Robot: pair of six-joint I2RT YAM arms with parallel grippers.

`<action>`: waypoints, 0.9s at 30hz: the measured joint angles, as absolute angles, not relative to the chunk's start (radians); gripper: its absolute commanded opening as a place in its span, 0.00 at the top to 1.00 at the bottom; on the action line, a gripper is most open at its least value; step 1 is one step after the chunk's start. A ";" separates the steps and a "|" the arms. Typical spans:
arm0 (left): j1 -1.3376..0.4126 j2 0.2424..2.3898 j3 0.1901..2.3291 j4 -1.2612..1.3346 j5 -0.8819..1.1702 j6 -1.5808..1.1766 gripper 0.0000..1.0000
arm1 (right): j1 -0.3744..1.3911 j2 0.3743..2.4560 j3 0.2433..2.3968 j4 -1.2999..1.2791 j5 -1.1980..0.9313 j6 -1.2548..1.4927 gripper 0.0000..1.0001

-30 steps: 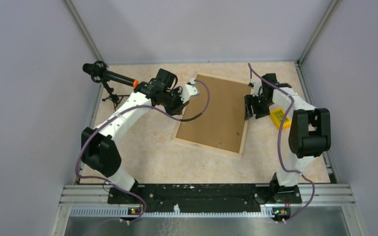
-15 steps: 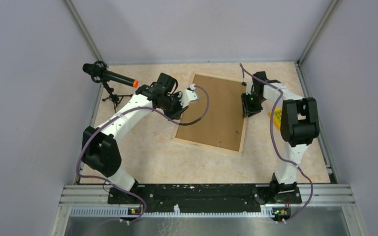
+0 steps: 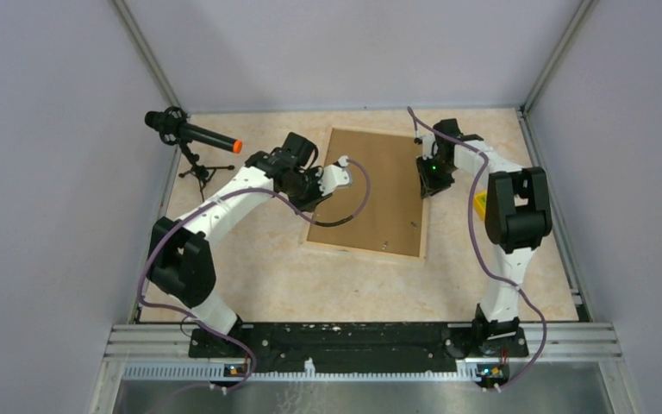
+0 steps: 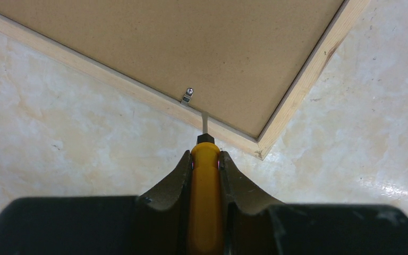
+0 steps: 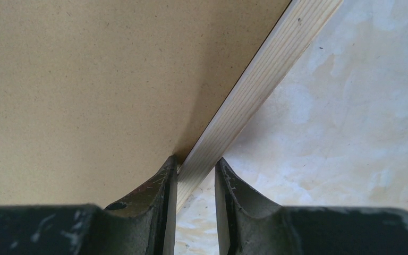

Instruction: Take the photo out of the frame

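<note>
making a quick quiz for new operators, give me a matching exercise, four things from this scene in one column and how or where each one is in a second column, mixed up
Things
1. left hand
2. right hand
3. frame
4. microphone

States or places
A. lying flat, brown back facing up
B. black with an orange tip, at far left
C. astride a pale wood edge
D. shut on a yellow-handled screwdriver

Pairs: 1-D, 2-C, 3-A, 4-B
</note>
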State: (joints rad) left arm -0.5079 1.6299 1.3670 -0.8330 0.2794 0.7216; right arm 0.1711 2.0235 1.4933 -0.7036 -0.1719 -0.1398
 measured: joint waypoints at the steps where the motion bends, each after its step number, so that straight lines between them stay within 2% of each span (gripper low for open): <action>1: -0.516 1.631 1.365 -0.830 0.267 0.729 1.00 | 0.173 2.019 1.486 -0.694 -0.169 -0.143 0.84; 15: -0.569 1.715 1.365 -0.780 0.136 0.761 1.00 | 0.180 1.996 1.452 -0.659 -0.158 -0.162 0.84; 27: -0.571 1.758 1.377 -0.741 0.102 0.774 1.00 | 0.180 1.989 1.439 -0.643 -0.158 -0.156 0.84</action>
